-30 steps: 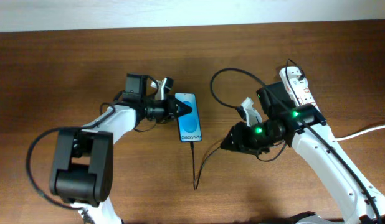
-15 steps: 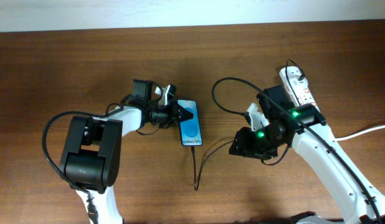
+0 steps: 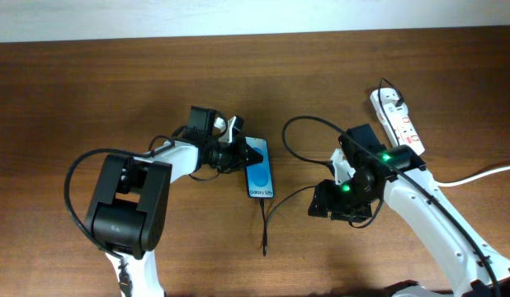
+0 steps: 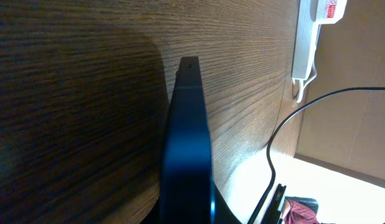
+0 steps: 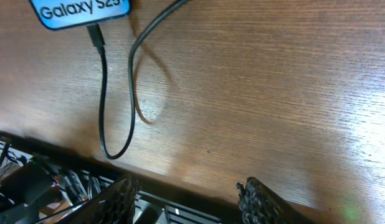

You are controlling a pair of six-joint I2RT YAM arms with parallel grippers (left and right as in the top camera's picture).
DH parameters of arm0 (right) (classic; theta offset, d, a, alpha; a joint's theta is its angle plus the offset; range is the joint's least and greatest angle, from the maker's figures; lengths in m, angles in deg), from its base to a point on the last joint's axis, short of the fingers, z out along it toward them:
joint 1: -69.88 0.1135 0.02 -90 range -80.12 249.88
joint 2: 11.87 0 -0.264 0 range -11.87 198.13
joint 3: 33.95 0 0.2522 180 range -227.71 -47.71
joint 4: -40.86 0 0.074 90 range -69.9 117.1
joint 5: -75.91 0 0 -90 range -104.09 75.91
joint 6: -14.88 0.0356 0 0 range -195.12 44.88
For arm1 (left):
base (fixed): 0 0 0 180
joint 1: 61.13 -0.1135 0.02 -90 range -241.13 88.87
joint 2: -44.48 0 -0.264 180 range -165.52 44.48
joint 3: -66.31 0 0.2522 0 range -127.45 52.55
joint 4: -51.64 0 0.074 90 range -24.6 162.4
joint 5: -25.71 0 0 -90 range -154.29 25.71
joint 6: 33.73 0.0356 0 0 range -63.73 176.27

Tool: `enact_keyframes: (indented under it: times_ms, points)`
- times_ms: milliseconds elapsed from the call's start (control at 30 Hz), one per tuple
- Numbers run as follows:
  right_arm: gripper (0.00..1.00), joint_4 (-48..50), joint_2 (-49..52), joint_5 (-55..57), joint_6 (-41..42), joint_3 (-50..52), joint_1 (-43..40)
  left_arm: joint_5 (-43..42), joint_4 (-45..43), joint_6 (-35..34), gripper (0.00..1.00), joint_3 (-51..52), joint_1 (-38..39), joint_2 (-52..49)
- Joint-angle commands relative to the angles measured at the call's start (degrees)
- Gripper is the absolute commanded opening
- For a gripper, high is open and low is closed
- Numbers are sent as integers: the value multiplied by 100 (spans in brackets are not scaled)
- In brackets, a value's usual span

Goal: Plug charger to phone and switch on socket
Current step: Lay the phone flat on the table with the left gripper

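From overhead, the left gripper (image 3: 243,154) is pinched on the top end of the phone (image 3: 260,175), which sits near the middle of the table (image 3: 115,91). The charger (image 3: 264,223) leaves the phone's bottom edge, loops, and arcs back toward the socket (image 3: 395,118) at far right. The right gripper (image 3: 319,203) hovers just right of that loop, holding nothing. The left wrist view shows the phone (image 4: 187,143) edge-on and centred, so the clamp looks square. The right wrist view shows the fingers (image 5: 123,200) spread wide over bare table, with the connector (image 5: 96,36) seated in the phone (image 5: 80,11). Plugging looks done, so the socket's switch comes next (it is too small to pick out here). Lift the right arm clear of the charger before swinging over, close the jaws, and press with one tip while the left steadies the phone.
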Motion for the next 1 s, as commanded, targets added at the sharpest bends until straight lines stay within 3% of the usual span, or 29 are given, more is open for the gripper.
enact_keyframes:
  times_ms: [0,467,567,667,833,967]
  points:
    - [58,2,-68,107,-59,66,4,907,35,302,2,20,9,-66]
    - [58,2,-68,105,-59,66,4,1134,376,302,24,20,-4,-66]
    - [70,-4,-68,105,-59,66,4,1132,378,297,30,20,-31,-66]
    - [91,-26,-68,107,-59,66,4,1137,409,299,35,20,-42,-66]
    - [100,-20,-68,107,-59,66,4,1410,649,299,43,20,-42,-66]
    - [99,-20,-68,107,-61,66,4,1471,763,299,43,20,-42,-66]
